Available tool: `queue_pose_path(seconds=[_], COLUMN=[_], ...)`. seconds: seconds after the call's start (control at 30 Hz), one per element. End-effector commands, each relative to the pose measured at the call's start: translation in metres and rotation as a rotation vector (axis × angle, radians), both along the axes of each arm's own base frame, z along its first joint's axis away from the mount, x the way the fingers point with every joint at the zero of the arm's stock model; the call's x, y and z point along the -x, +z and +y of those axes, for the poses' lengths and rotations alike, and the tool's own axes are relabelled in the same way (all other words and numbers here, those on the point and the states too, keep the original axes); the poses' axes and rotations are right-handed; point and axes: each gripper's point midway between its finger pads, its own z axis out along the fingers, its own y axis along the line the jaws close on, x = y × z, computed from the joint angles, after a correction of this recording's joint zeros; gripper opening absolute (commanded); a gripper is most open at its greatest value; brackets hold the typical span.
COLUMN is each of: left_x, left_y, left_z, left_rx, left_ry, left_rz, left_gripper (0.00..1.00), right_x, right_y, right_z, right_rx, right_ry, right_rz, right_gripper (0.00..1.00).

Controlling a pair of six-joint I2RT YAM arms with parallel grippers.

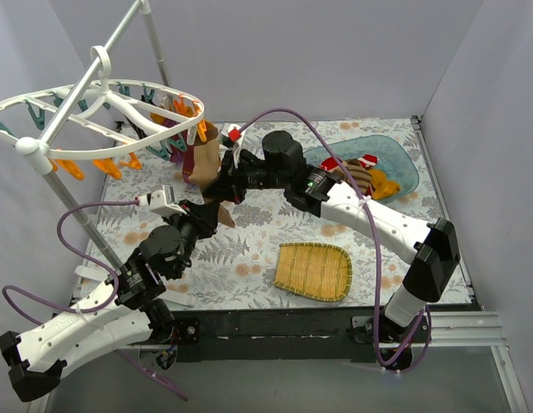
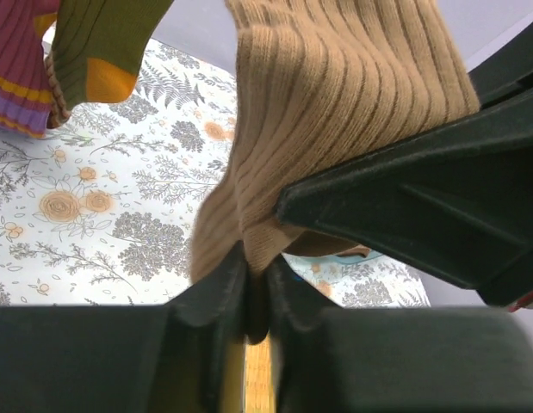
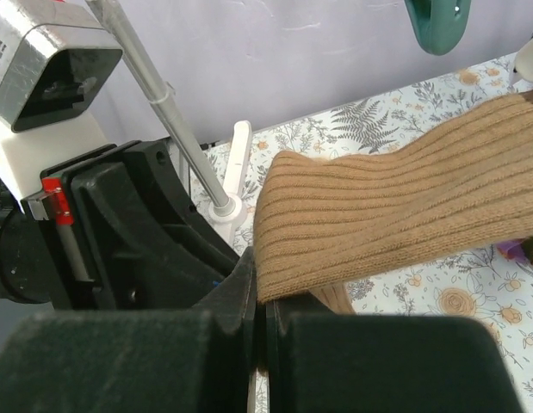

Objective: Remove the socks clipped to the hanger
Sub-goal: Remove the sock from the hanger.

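The white oval hanger (image 1: 25, 107) hangs at the upper left with orange and teal clips under its rim. A tan ribbed sock (image 1: 204, 155) hangs from its right side. My left gripper (image 1: 218, 214) is shut on the sock's lower end; in the left wrist view the sock (image 2: 335, 103) runs down into the pinched jaws (image 2: 257, 262). My right gripper (image 1: 221, 185) is shut on the same sock (image 3: 395, 215) at its edge (image 3: 266, 301), just above the left one. A maroon striped sock (image 2: 16, 69) and an olive sock (image 2: 102, 43) hang beside it.
A pale blue tray (image 1: 404, 159) at the back right holds several socks (image 1: 361, 172). A bamboo basket (image 1: 313, 271) lies on the floral cloth in front. The stand's grey pole (image 3: 163, 95) rises close behind the left arm. A teal clip (image 3: 434, 21) dangles above.
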Motion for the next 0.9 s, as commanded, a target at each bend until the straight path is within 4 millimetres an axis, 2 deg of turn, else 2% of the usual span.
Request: queue_pose_path(seconds=[0.0,0.07,0.1,0.17,0.2,0.23,0.3,0.33,0.4,0.47,0.53,0.63,0.77,0.8,0.87], left_x=[-0.002,-0.003,-0.002,-0.001,0.0,0.001,0.002,0.003,0.004,0.004,0.005,0.005,0.005,0.005,0.006], left_y=[-0.003,-0.007,-0.007,-0.008,-0.008,-0.009,-0.011,-0.012,-0.015,-0.019,-0.021,-0.02,-0.015,-0.015,-0.01], left_z=[0.009,0.012,0.013,0.016,0.017,0.018,0.018,0.018,0.017,0.017,0.015,0.014,0.012,0.011,0.007], left_rx=[-0.009,-0.016,-0.012,-0.009,-0.005,-0.007,-0.001,-0.006,-0.004,-0.01,-0.011,-0.009,-0.008,-0.008,0.002], left_ry=[0.049,0.062,0.067,0.073,0.076,0.075,0.068,0.065,0.062,0.062,0.054,0.049,0.04,0.036,0.019], left_rz=[-0.004,0.007,0.01,0.016,0.017,0.02,0.026,0.034,0.049,0.062,0.069,0.07,0.07,0.073,0.074], left_gripper=[0.0,0.0,0.0,0.0,0.0,0.0,0.0,0.0,0.0,0.0,0.0,0.0,0.0,0.0,0.0], right_x=[0.004,0.004,0.003,-0.001,-0.002,-0.007,-0.013,-0.022,-0.031,-0.05,-0.067,-0.09,-0.113,-0.116,-0.124], right_y=[0.02,0.019,0.019,0.014,0.012,0.013,0.005,0.01,0.004,0.015,0.014,0.025,0.038,0.048,0.054], right_z=[0.008,0.009,0.009,0.009,0.009,0.008,0.005,0.0,-0.008,-0.022,-0.035,-0.048,-0.053,-0.052,-0.046], right_rx=[-0.056,-0.055,-0.055,-0.05,-0.048,-0.049,-0.037,-0.051,-0.053,-0.104,-0.126,-0.168,-0.238,-0.273,-0.289], right_ry=[0.032,0.03,0.025,0.007,0.0,-0.03,-0.069,-0.124,-0.173,-0.229,-0.253,-0.292,-0.257,-0.239,-0.19], right_rz=[-0.014,-0.011,-0.01,-0.012,-0.017,-0.022,-0.031,-0.054,-0.054,-0.031,-0.006,-0.019,-0.013,-0.014,-0.028], right_gripper=[0.01,0.04,0.14,0.24,0.37,0.45,0.59,0.61,0.64,0.65,0.66,0.65,0.65,0.65,0.65])
